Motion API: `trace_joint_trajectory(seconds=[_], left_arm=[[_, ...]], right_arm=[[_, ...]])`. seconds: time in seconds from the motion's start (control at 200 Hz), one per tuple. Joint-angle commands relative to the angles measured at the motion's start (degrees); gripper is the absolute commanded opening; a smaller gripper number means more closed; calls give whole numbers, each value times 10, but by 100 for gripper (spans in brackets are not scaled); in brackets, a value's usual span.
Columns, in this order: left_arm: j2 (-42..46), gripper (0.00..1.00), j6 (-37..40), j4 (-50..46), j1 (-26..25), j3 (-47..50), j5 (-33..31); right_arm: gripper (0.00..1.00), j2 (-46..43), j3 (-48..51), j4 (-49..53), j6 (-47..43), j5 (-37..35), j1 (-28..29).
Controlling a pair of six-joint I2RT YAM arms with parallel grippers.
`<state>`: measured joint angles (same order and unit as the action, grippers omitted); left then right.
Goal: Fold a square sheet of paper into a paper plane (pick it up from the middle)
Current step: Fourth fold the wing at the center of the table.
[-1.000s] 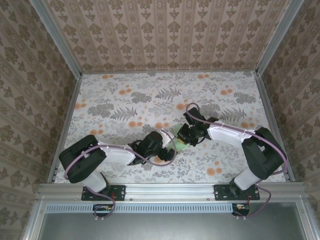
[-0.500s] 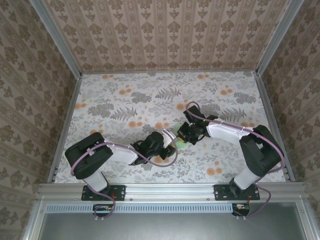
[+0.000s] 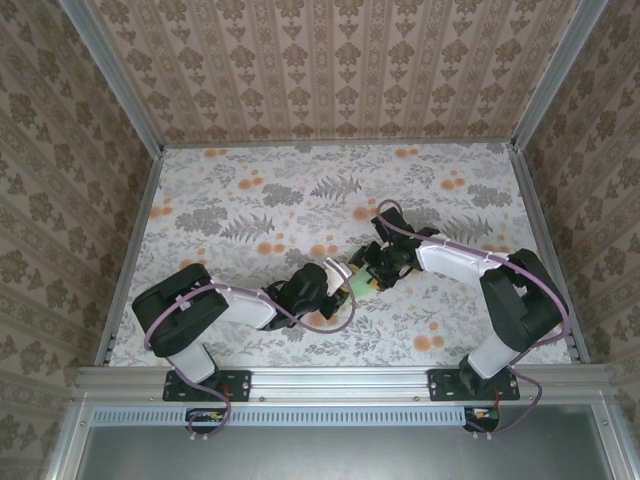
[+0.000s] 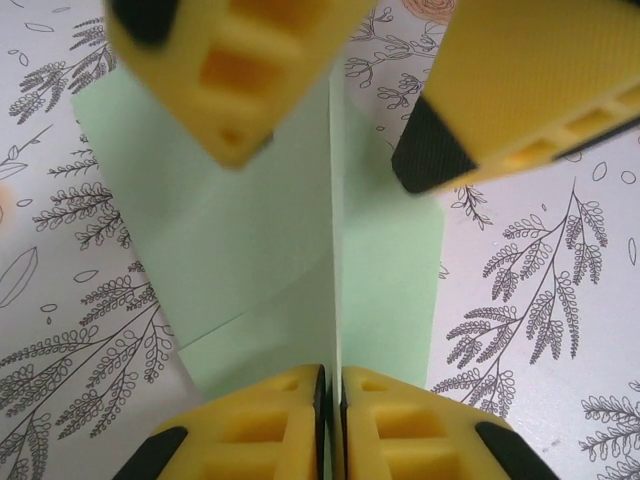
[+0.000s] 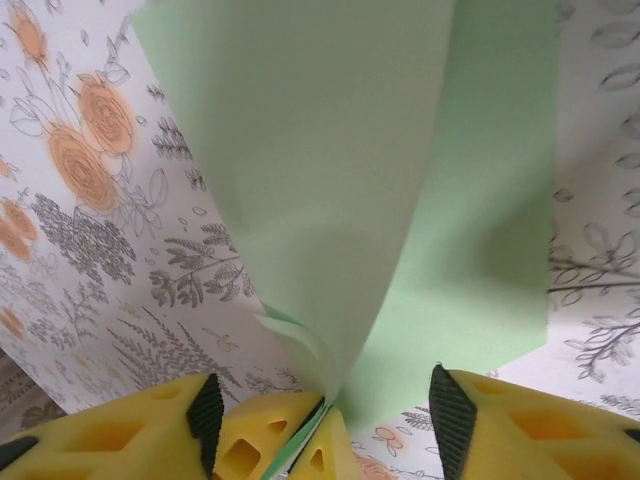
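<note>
Paper (image 4: pixel 260 230) pale mint, folded on crease; left end effector (image 4: pixel 332 420) pinches it, right end effector (image 5: pixel 328 400) spread.

My left arm (image 3: pixel 235 305) and right arm (image 3: pixel 455 262) reach inward. My left gripper (image 4: pixel 332 375) is pinched together; my right gripper (image 5: pixel 322 385) meets it tip to tip, fingers (image 5: pixel 520 420) spread wide.

Floral-printed tabletop (image 3: pixel 220 190), damask-patterned walls (image 3: pixel 330 60), aluminium frame rails (image 3: pixel 340 378).
</note>
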<state>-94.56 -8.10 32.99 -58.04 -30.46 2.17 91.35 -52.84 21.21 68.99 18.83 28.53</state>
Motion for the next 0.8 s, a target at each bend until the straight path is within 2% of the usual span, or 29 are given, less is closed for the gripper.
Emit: trace_joint_trajectory(seconds=[0.0, 0.19, 0.4, 0.64, 0.795], left_arm=[[8, 12, -52, -16, 7, -9, 28], [5, 9, -150, -50, 26, -30, 82], [-5, 7, -250, -55, 44, -42, 121], [-26, 7, -301, -38, 46, -43, 122], [-36, 7, -319, -30, 47, -45, 128]], right_arm=[[66, -55, -7, 33, -75, -7, -21], [69, -131, 52, -17, -196, -6, -42], [68, -173, 132, -102, -222, 42, -49], [61, -121, 143, -168, -213, 99, -46], [55, -75, 130, -173, -214, 108, -42]])
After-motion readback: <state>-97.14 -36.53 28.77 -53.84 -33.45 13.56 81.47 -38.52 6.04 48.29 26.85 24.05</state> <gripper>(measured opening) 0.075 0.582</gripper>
